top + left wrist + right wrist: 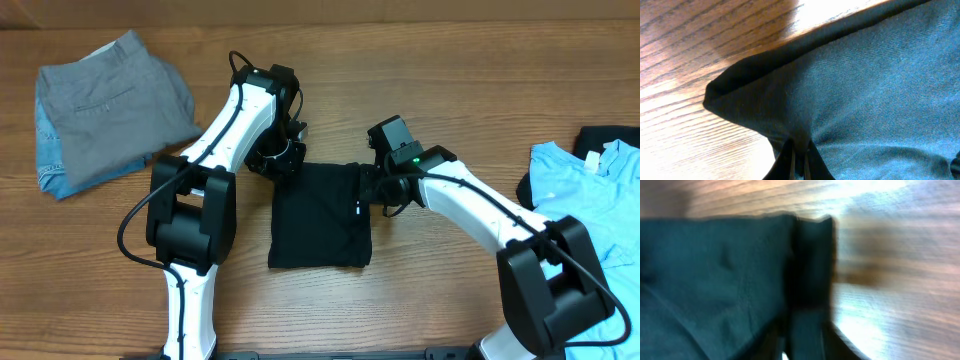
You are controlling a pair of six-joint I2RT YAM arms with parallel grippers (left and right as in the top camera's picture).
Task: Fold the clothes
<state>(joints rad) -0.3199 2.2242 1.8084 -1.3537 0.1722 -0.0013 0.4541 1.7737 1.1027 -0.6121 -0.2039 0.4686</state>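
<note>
The black T-shirt (320,215) lies folded into a nearly square rectangle in the middle of the table. My left gripper (283,160) is at its far left corner, shut on the fabric (850,90), which is pinched between the fingers (799,157). My right gripper (372,180) is at its far right corner, closing on a fold of the cloth (715,270) that runs between the fingers (807,340). A light blue T-shirt (585,215) lies at the right edge, over another black garment (600,138).
Folded grey trousers (120,105) lie on a folded blue patterned cloth (50,150) at the far left. The wooden table (450,60) fills the view.
</note>
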